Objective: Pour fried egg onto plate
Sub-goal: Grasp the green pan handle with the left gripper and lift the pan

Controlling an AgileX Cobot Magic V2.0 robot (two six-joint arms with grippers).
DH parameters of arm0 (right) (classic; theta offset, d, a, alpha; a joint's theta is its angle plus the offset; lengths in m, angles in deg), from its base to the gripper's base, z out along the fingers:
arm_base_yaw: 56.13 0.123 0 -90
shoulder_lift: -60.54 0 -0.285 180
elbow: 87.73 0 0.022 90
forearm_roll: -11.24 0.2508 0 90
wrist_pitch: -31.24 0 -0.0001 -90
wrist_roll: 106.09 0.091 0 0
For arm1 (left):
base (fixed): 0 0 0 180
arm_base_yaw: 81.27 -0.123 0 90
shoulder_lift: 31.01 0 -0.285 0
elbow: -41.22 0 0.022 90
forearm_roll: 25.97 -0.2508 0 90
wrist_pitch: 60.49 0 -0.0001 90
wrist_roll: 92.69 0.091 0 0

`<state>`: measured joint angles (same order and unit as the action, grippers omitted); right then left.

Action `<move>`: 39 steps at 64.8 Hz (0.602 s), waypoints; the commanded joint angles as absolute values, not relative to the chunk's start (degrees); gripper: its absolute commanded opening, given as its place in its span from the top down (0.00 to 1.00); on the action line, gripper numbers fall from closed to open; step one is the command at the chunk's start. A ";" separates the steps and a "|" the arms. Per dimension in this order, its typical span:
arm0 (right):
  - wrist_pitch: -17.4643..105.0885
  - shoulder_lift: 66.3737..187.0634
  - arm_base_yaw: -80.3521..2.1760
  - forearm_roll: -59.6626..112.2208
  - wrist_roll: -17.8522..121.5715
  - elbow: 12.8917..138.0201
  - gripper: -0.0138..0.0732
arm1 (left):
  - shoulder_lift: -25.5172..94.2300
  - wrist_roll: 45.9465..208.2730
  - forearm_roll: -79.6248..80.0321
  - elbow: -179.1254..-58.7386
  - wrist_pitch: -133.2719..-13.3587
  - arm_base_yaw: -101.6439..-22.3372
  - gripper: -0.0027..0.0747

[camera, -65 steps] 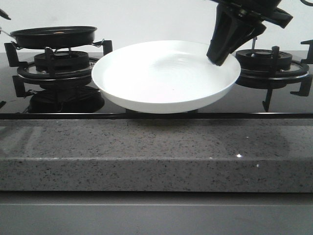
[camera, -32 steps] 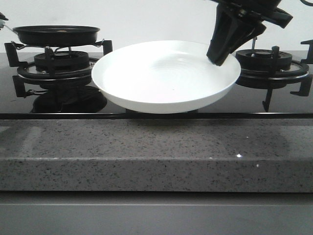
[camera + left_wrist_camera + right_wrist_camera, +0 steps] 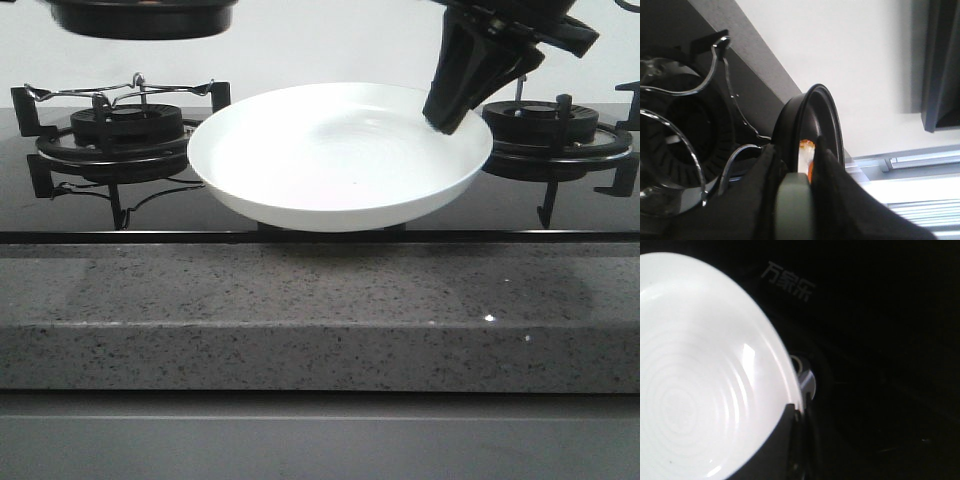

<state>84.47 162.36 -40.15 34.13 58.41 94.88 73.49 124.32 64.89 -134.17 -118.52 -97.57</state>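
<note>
The speckled grey tabletop (image 3: 320, 310) runs nearest. Behind it the plate (image 3: 330, 150) is pinched by its rim in the right pincer (image 3: 447, 118), which is clamped tight. Farther back, the left pincer (image 3: 805, 170) grips the black frying pan (image 3: 140, 15), raised above the burner (image 3: 125, 130), the fried egg (image 3: 806, 150) showing just beyond its fingertips.

The plate (image 3: 335, 160) is plain white with faint concentric rings. The frying pan (image 3: 140, 17) is black; inside it the fried egg (image 3: 806, 155) shows white with an orange yolk. The hob burners (image 3: 125, 135) are black, the counter edge (image 3: 320, 315) speckled grey.
</note>
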 commanded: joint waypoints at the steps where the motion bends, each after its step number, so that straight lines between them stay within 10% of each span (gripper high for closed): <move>1: 82.82 159.62 -40.18 35.91 57.95 96.25 0.91 | 68.57 126.00 71.01 -135.80 -122.07 -95.90 0.99; 39: 82.82 159.62 -40.18 35.91 57.95 96.25 0.91 | 51.56 140.55 49.28 -135.80 -106.14 -81.59 0.99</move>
<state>84.47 162.36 -40.15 34.13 58.41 94.88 56.28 139.15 47.51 -134.06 -110.24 -83.93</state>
